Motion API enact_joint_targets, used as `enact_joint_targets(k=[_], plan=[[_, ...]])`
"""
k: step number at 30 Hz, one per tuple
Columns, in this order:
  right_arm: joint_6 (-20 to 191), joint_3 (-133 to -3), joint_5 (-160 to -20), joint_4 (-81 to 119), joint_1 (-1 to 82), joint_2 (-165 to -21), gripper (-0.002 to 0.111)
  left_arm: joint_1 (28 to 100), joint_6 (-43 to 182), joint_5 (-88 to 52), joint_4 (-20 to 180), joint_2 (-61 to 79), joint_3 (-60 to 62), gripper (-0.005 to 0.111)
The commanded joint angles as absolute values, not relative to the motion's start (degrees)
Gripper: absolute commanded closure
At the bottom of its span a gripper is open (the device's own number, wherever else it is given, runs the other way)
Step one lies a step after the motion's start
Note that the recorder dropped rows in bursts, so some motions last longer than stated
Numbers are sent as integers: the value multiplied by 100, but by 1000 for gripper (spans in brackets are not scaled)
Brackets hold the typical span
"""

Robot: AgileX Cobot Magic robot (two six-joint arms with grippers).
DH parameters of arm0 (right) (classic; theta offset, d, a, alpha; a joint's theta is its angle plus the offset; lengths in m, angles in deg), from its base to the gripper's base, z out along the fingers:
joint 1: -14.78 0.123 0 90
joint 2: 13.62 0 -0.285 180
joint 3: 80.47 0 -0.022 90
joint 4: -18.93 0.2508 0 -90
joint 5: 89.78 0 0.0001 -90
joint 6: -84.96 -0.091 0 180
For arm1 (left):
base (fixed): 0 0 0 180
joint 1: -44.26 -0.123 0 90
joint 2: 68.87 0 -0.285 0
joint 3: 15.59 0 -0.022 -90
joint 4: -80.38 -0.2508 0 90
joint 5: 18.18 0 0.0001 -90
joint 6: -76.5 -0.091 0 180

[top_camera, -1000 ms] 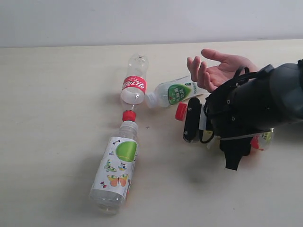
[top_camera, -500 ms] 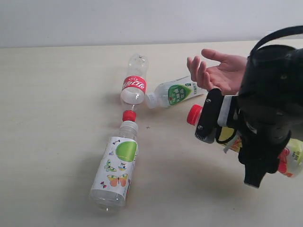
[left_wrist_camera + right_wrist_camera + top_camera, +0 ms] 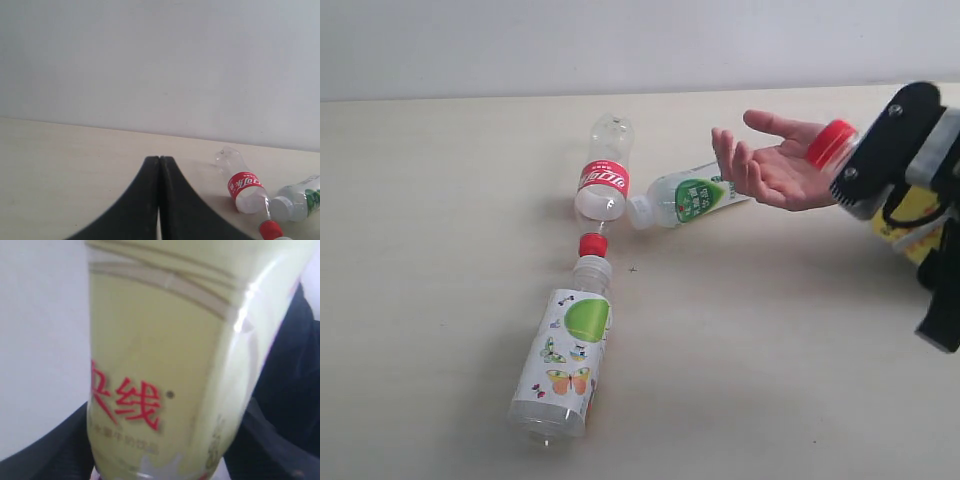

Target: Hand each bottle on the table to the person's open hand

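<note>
Yellow-green plastic fills the R wrist view. The right gripper (image 3: 878, 152) is clamped on the yellow-green bottle (image 3: 160, 365), w/ dark fingers (image 3: 290, 390) pressed on both sides of its body and red characters on the label facing the cam. The left gripper (image 3: 159, 165) has its jaws pressed together, no gap, nothing between them. It isn't in the ext view.

Ext view: the yellow-green bottle is held off the table (image 3: 440, 260), tilted, red cap up and toward the person, yellow body showing behind the black finger. The cap sits right at the heel of the open hand (image 3: 775, 168); can't tell if it touches skin. The hand is palm up, fingers spread, above the far-right part of the table.

Next out, the green-white-label bottle (image 3: 692, 197) lies on its side w/ its base end by the hand's fingertips. Its white cap is just beside the shoulder of the red-label bottle (image 3: 604, 176). The red-label bottle also lies flat, base toward the wall (image 3: 620, 40), red cap toward the cam. That cap is approx touching the pale cap of the butterfly bottle (image 3: 565, 350), so the two lie neck to neck in a rough line. The butterfly bottle is the biggest and nearest the cam, on its side, well apart from the right gripper.

L wrist view shows the red-label bottle and the neck of the green-white-label bottle across the table.
</note>
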State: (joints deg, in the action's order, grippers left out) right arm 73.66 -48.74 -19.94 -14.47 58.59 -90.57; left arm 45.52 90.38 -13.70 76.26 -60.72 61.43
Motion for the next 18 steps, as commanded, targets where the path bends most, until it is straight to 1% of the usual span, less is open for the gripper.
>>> enact_joint_targets(k=[1, 9, 15, 18], plan=[[7070, -5469, -1981, -1453, 5535, -8948, 108, 4539, 9034, -1377, 7609, -6108, 6163, 107], [7695, -7219, -1981, 336, 4457, -9682, 108, 4539, 9034, -1377, 7609, -6108, 6163, 107], [7782, -7987, -1981, 1000, 4077, -10616, 108, 4539, 9034, -1377, 7609, -6108, 6163, 107], [7821, -8226, -1981, 1021, 4006, -11113, 108, 4539, 9034, -1377, 7609, -6108, 6163, 107]])
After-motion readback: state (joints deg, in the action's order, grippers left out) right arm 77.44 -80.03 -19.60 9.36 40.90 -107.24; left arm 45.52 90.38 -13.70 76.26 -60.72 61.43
